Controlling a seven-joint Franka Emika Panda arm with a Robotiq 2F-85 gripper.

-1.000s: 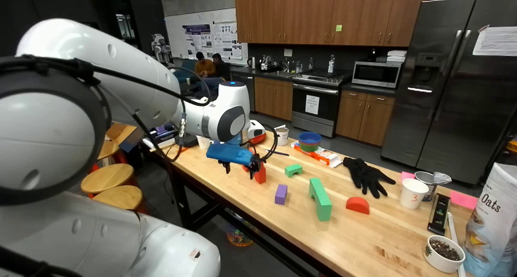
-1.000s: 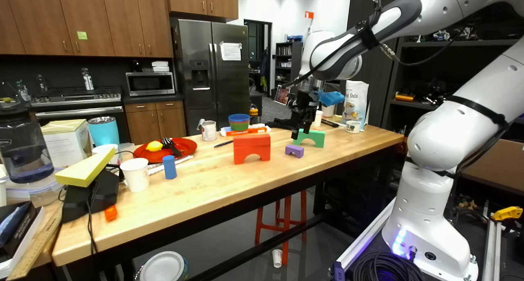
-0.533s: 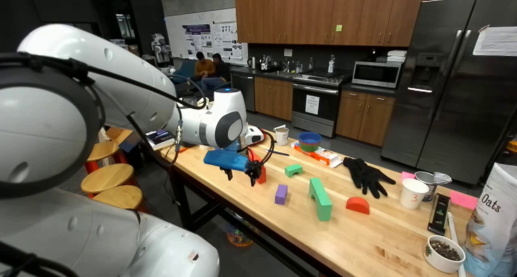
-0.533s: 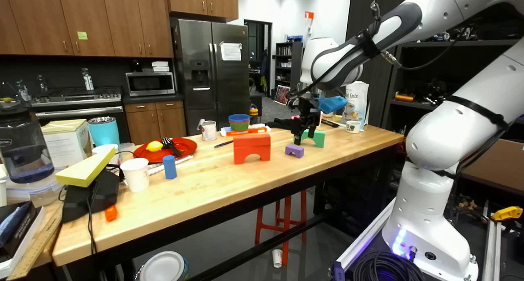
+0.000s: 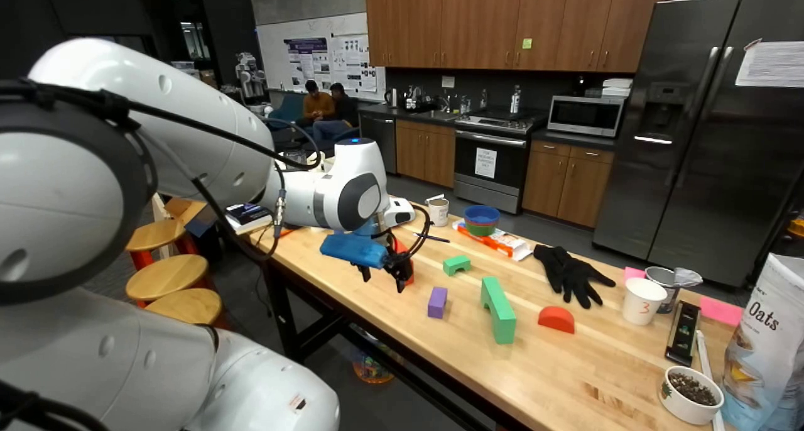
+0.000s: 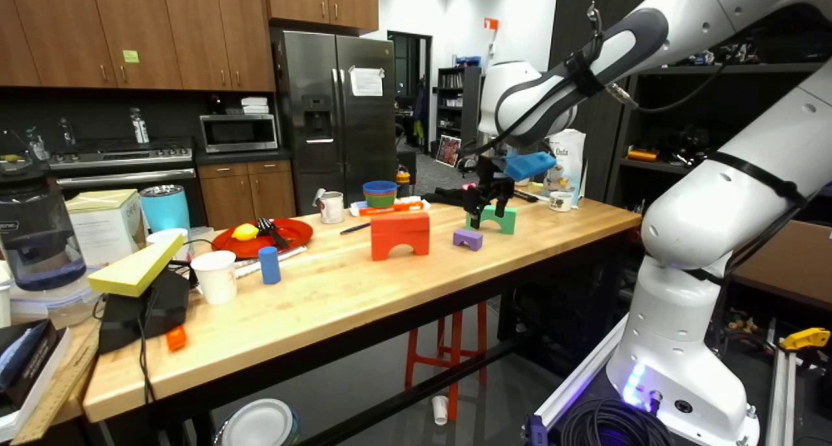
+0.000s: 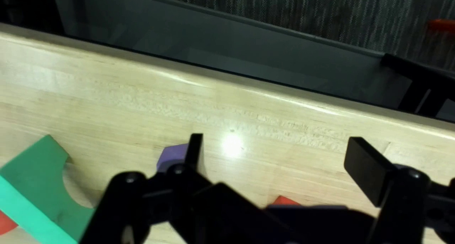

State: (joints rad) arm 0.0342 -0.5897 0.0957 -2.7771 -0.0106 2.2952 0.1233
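Hanging over the pale wooden tabletop [image 6: 318, 309] with the black two-fingered gripper [image 7: 275, 144], pointing downward beside a smooth blue wrapping [image 5: 355, 250]. Holding the fingers [image 7: 368, 169] spread wide apart, with lit wood showing in the gap between them in the wrist view. Nearest to the small purple arch-shaped block [image 5: 437, 302], resting on the tabletop in both exterior views, with a gap between it and the fingers, and partly hidden behind one finger in the wrist view. Close also to the red arch-shaped block [image 6: 400, 228], standing with its opening downward, and to the large green arch-shaped block [image 5: 498, 308] on the opposite side of the purple one. Surrounded farther off, in an exterior view, by a small green arch-shaped block [image 5: 456, 263] toward the far edge, a red half-round block [image 5: 556, 320] beyond the large green one, and black cloth gloves [image 5: 565, 270] lying nearby. Bordered past those by nested blue and green bowls [image 5: 482, 217] beside orange-and-white packaging [image 5: 504, 247], a white paper cup marked 3 [image 5: 642, 306], and a tall white-and-blue bag printed "Oats" [image 5: 763, 333]. Joined, toward the opposite end in an exterior view, by a round red plate [image 6: 299, 231] carrying a yellow lemon-shaped thing [image 6: 246, 231], with a short blue cylinder [image 6: 269, 266] standing just beside it.
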